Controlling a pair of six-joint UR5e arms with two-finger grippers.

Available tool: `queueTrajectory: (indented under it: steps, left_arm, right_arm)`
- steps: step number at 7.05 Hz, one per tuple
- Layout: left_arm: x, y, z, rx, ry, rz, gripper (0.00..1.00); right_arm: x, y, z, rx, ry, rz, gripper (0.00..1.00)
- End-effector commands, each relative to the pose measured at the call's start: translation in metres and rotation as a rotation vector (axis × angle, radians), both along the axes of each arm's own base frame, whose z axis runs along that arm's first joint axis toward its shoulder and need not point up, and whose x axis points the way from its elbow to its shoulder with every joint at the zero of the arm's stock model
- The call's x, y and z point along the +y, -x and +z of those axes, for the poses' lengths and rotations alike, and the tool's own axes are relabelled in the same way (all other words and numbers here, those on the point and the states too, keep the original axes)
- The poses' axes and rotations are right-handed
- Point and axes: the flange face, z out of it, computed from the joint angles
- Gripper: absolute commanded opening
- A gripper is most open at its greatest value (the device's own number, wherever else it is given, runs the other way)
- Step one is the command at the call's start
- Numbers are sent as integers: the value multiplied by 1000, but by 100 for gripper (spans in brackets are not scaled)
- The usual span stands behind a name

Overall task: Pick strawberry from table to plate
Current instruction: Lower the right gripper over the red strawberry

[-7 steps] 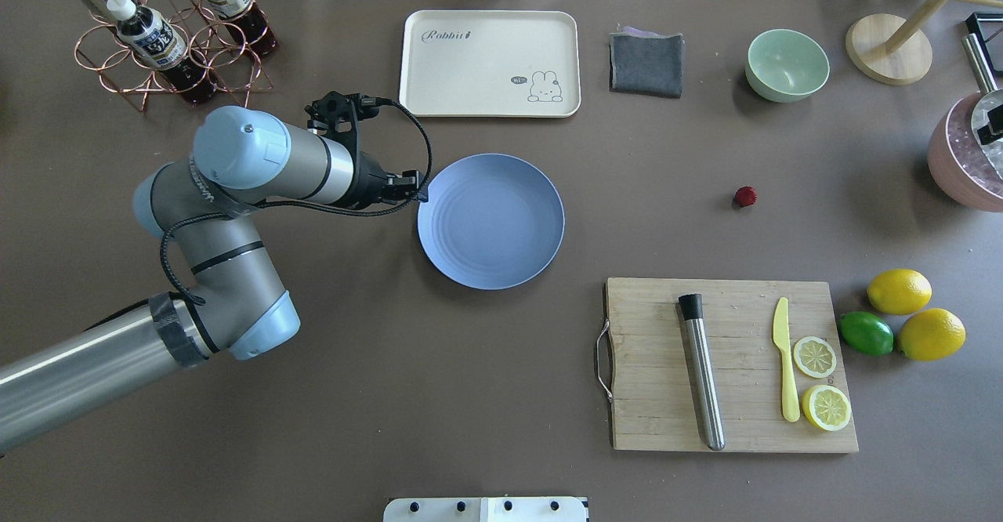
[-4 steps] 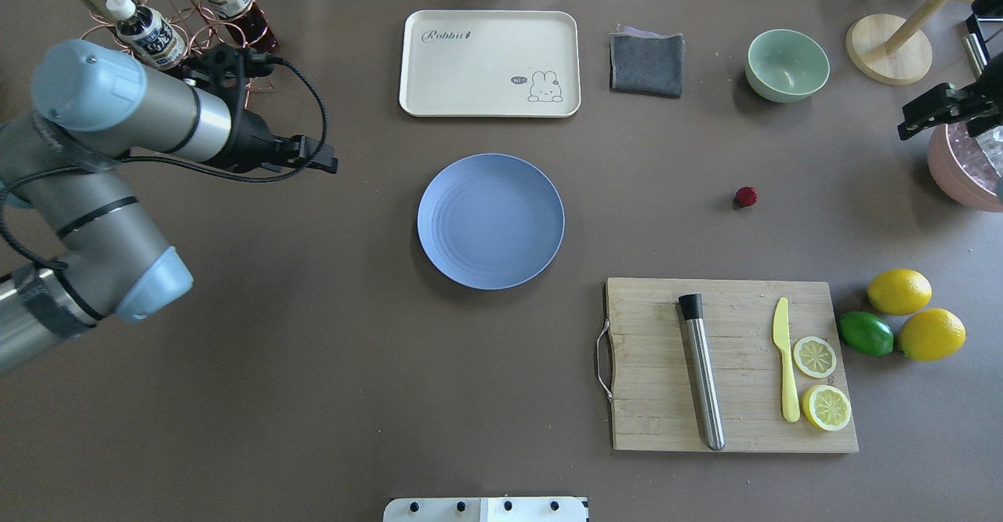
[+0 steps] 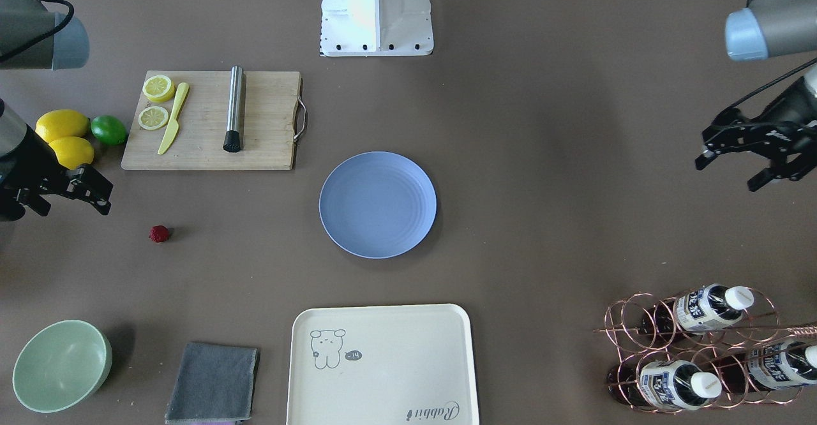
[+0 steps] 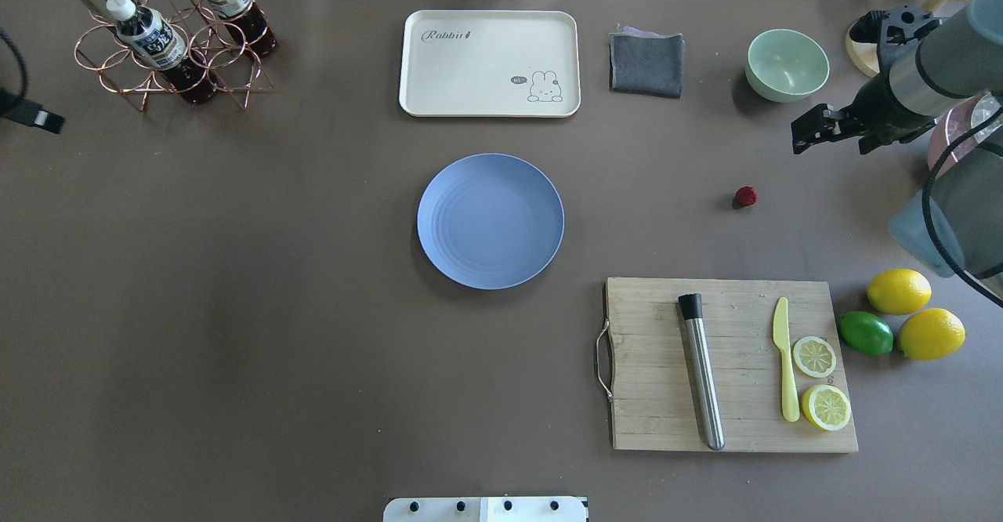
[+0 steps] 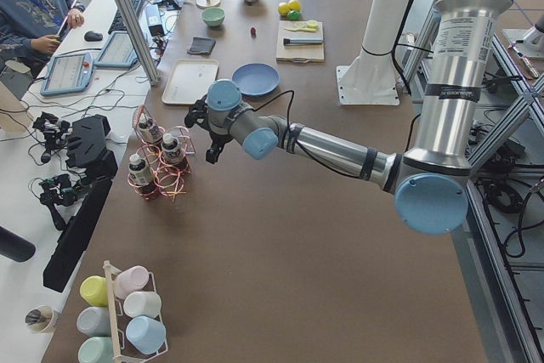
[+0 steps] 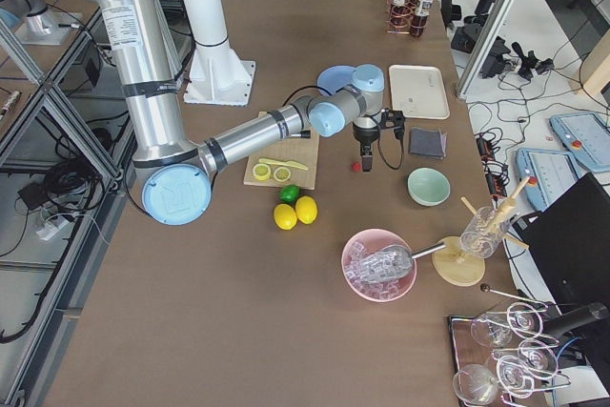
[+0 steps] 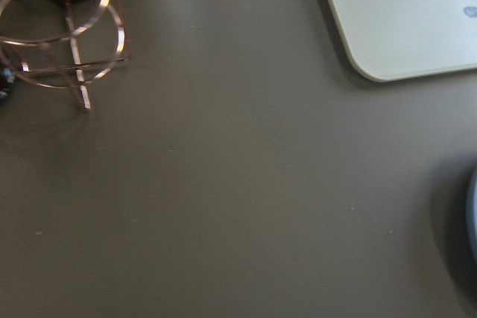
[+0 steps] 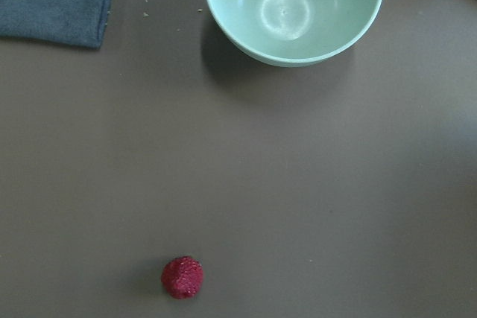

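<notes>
The strawberry (image 4: 745, 196) (image 3: 159, 233) is a small dark-red berry lying on the brown table (image 4: 313, 349), right of the round blue plate (image 4: 490, 220) (image 3: 378, 205). The plate holds nothing. My right gripper (image 4: 807, 132) (image 3: 105, 196) hangs open above the table, a little right of the strawberry and farther from me, near the green bowl. The right wrist view shows the strawberry (image 8: 182, 277) low and left of centre, and no fingers. My left gripper (image 3: 727, 175) is open and holds nothing, at the table's far left beside the bottle rack.
A cutting board (image 4: 650, 365) with a steel muddler (image 4: 701, 373), a yellow knife and lemon slices lies near the strawberry. Two lemons (image 4: 899, 291) and a lime (image 4: 866, 333) sit to its right. A green bowl (image 4: 787, 65), grey cloth (image 4: 646, 63), cream tray (image 4: 489, 63) and bottle rack (image 4: 164, 44) line the far side.
My left arm has drawn back from the plate's edge to the far left, almost out of the overhead view. My right arm has come in from the right toward the strawberry.
</notes>
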Motion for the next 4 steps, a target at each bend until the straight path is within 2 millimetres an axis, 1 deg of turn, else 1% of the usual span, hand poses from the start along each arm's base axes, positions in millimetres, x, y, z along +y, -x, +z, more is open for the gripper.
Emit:
queueTrajectory:
  steps: [1,2,3,4]
  left_arm:
    - [8,95,55,-85,105,22,100]
    - [15,117,78,-94,246,-10,100]
    - [35,137,101,-113,219,-19,100]
    - [44,141,114,-138,208,-12,100]
  right_arm:
    - [2,34,-21,-5,-39,-21,100]
    - [10,56,-22,-2,-13,-7,100]
    - [14,73,-12,46,-21,8,99]
    - [13,83,0,46,-33,2,99]
